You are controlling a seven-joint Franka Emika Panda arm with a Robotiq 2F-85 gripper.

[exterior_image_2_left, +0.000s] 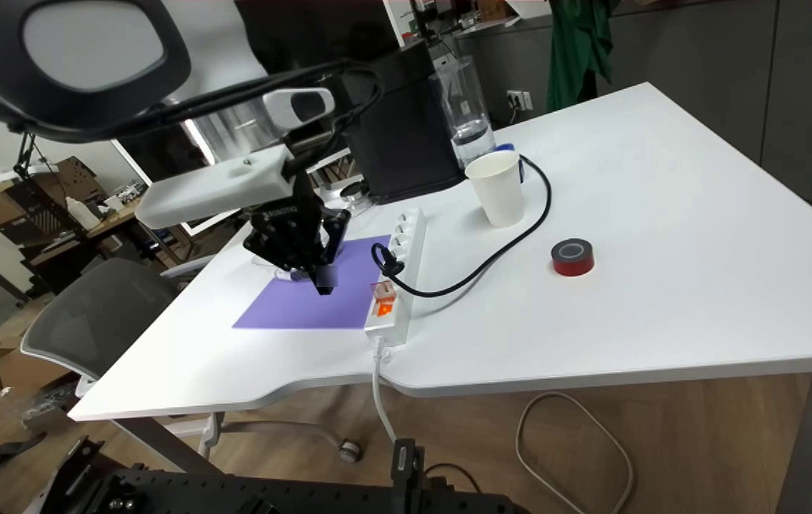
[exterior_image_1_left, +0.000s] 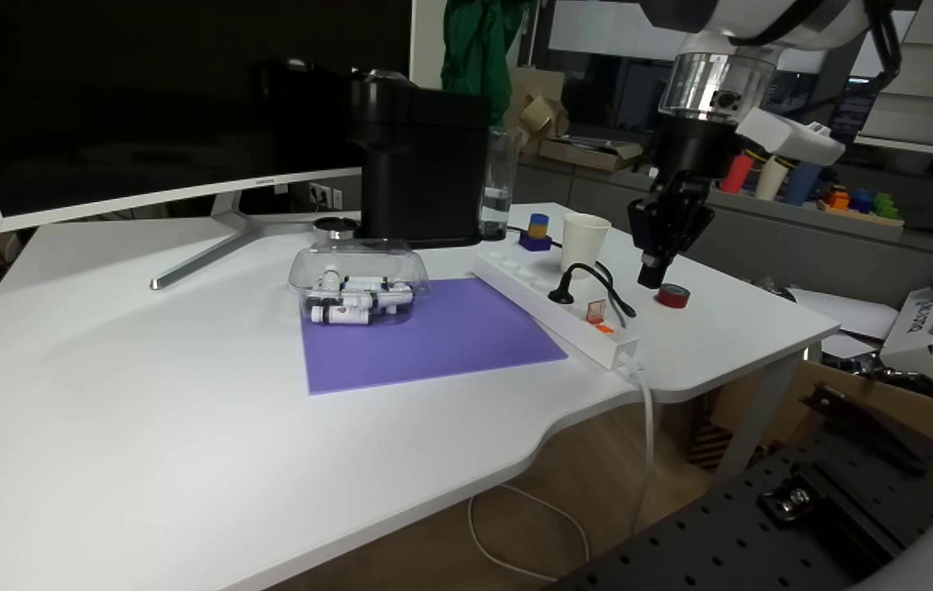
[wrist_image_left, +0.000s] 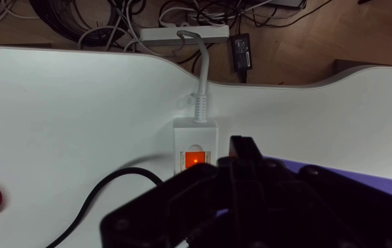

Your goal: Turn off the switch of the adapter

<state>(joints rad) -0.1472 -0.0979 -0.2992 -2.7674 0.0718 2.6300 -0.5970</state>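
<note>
The adapter is a long white power strip point(exterior_image_1_left: 544, 313), also in the other views point(exterior_image_2_left: 393, 330) point(wrist_image_left: 196, 137). The switch is the small red-orange button at its cord end, in both exterior views point(exterior_image_1_left: 603, 327) point(exterior_image_2_left: 384, 309) and in the wrist view point(wrist_image_left: 194, 159), where it glows. A clear reddish flap point(exterior_image_1_left: 595, 311) stands up beside the switch in both exterior views. My gripper point(wrist_image_left: 245, 148) is shut and empty, its fingertips together. It hangs in the air above the table, in both exterior views point(exterior_image_1_left: 653, 272) point(exterior_image_2_left: 326, 278). In the wrist view its fingertips lie right of the switch, apart from it.
A black plug point(exterior_image_2_left: 389, 264) with a looping black cable sits in the strip near the switch. A white cup point(exterior_image_1_left: 583, 238) and a red tape roll point(exterior_image_2_left: 572, 258) stand nearby. A purple sheet point(exterior_image_1_left: 441, 336) bears a clear box point(exterior_image_1_left: 359, 287). The table edge lies near the cord end.
</note>
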